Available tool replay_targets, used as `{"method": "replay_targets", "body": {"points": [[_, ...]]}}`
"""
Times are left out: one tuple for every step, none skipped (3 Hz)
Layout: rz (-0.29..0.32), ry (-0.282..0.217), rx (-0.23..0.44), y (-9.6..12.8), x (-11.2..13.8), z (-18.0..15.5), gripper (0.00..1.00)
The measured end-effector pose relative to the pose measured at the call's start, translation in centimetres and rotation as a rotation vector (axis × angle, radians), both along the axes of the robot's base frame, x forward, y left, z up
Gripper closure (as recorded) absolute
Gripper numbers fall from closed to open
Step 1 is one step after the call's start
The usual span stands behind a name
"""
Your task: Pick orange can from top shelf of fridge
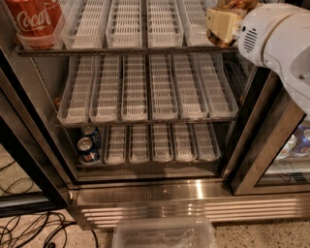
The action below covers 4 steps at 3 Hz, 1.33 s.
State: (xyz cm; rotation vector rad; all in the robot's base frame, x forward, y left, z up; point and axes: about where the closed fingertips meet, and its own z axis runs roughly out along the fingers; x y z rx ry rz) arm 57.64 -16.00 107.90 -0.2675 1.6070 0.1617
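Looking into the open fridge [193, 193], you see the orange can [231, 7] at the far right end of the top shelf [121, 50], cut off by the upper edge of the view. Only parts of it show: copper-orange metal with brown and cream streaks above, and a darker band low down just over the shelf's front rail.

The end effector [223, 23] is right at the can. Its cream-coloured block covers the middle of the can, with can surface showing above and below it. You cannot tell how far the end effector is open, or whether it has hold of the can. The white arm [281, 38] comes in from the right, in front of the door frame.

The red Coca-Cola can [36, 22] stands at the left end of the same shelf, well apart from the orange can, with white slotted lane trays [128, 22] between them. Two small blue cans [88, 145] sit at the left of the lowest tier. A clear plastic bin [164, 235] lies on the floor below the ribbed steel base.
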Motion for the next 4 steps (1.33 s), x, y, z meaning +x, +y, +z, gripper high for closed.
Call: {"method": "replay_targets", "body": {"points": [[0.01,0.007,-0.001,0.1,-0.3,0.5,1.0],[0.009,0.014,-0.005,0.3,-0.7,0.1,1.0],[0.012,0.012,-0.006,0.4,-0.8,0.4,1.0],[0.102,-0.034,-0.017,4.9,-2.4,4.2,1.0]]}}
